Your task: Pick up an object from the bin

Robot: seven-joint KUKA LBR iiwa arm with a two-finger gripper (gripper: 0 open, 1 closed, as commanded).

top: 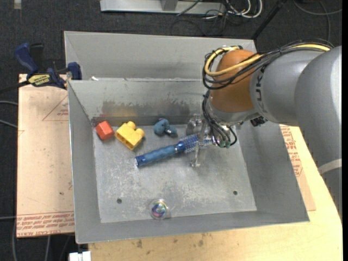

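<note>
My gripper (196, 148) is down in the bin, right of centre, with its fingers open on either side of the bristle end of a blue brush (163, 153). The brush lies slantwise on the bin floor, its handle pointing down-left. A small blue-grey lump (162, 126) sits just behind the brush near the back wall.
A yellow toy block (130, 134) and an orange cube (104, 130) lie at the back left of the bin. A small shiny round thing (158, 210) rests near the front wall. The arm with its orange cover and cables hangs over the bin's right side.
</note>
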